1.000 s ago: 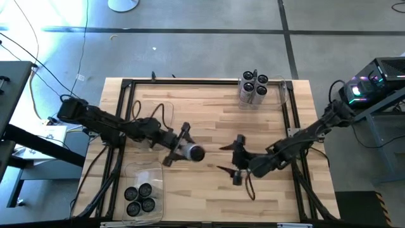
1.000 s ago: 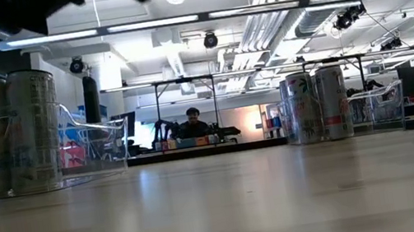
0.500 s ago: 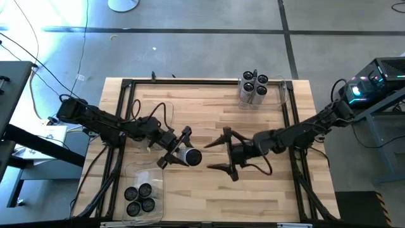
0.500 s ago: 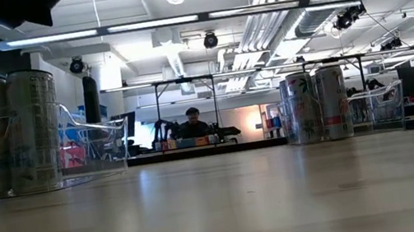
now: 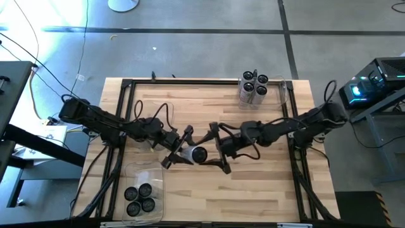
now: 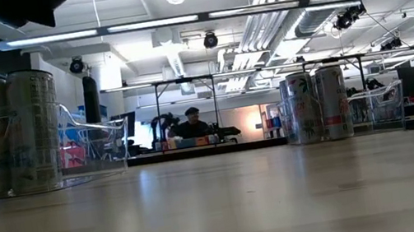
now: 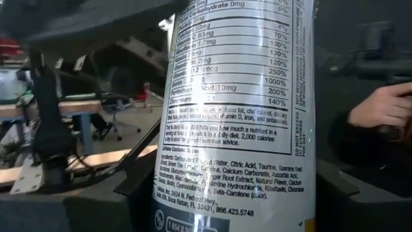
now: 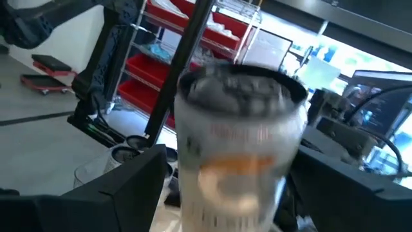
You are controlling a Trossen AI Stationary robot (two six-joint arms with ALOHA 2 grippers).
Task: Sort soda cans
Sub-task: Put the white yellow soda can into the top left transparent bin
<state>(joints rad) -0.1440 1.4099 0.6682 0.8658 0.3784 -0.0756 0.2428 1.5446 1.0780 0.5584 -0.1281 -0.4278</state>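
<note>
Silver can (image 5: 193,154) held mid-air above table (image 5: 266,190) centre, clamped by left gripper (image 5: 180,151). Right gripper (image 5: 217,147), fingers spread around can's free end, positioned apparently for handover toward far-right bin (image 5: 283,95).

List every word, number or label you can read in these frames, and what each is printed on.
All legible text is on the white can held by the left gripper, seen in the left wrist view:
"Total Carbohydrate 0mg"
"1000%", "250%", "200%", "140%"
"2,000 calorie"
"Carbonated Filtered Water, Citric Acid, Taurine"
"Beta-Carotene (color)"
"FL 33431, 866.423.5748"
Prints on the cans in the low view and on the can in the right wrist view: too blurred.
</note>
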